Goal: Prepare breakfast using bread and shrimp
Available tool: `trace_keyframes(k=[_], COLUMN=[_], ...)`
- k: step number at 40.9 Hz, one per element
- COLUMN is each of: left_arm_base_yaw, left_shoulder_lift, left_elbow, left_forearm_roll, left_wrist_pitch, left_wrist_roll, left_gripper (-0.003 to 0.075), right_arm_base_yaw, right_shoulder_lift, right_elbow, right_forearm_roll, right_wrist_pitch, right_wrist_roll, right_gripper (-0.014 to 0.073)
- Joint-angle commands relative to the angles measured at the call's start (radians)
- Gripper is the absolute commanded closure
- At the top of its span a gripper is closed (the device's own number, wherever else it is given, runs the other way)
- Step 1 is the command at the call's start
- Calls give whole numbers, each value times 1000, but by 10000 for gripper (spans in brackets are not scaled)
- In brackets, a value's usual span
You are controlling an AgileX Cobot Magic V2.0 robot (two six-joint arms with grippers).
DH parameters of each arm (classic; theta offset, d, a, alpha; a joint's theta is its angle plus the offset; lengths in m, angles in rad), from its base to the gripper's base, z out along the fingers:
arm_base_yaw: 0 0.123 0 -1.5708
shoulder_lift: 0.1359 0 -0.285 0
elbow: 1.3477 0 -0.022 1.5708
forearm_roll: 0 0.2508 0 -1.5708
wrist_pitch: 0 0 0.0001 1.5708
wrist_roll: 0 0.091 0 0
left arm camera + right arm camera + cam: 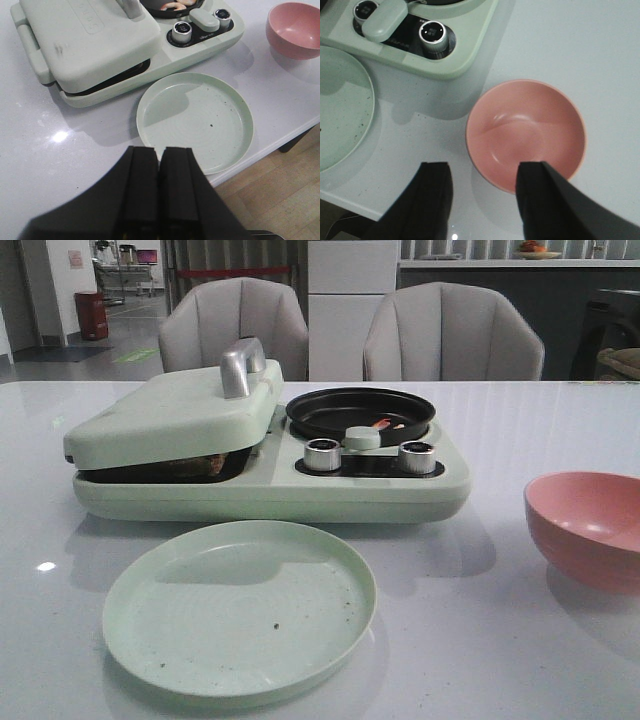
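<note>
Bread [205, 464] shows only as a brownish sliver in the gap under the lowered lid [170, 415] of the mint-green breakfast maker [270, 485], on its left half; it may be a crust edge, but the dim view makes that hard to confirm. Shrimp [385, 424] lie as small pink-orange pieces in the round black pan [360, 410] on the maker's right half, behind two silver knobs [322, 454] and a green handle tab. A pale green plate [240, 608], marked with a few dark crumbs, sits on the white bench [480, 640] just in front of the maker. A pink bowl [588, 528] stands to the right, apart from both.

The left hand [159, 190] hangs above the bench at the near edge of the plate, its black fingers pressed together with nothing between them. The right hand [482, 200] hovers over the near rim of the pink bowl, fingers partly open and holding nothing.
</note>
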Motion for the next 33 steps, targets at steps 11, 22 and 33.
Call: trace_keyframes(k=[11,22,33], left_arm_base_yaw=[-8,-8,-8], left_shoulder_lift=[0,0,0], left_elbow=[-28,-28,-28], left_forearm_roll=[-18,-18,-18], left_wrist_pitch=[-65,-65,-65], left_wrist_roll=[-10,-10,-10], left_gripper=[619,619,619], right_arm_base_yaw=[78,79,79], right_shoulder_lift=[-353,-535,-576], right_elbow=[131,216,251], right_forearm_roll=[-13,-71,-73], right_wrist_pitch=[6,29,33], right_wrist_roll=[-2,92,92], right_gripper=[179,215,588])
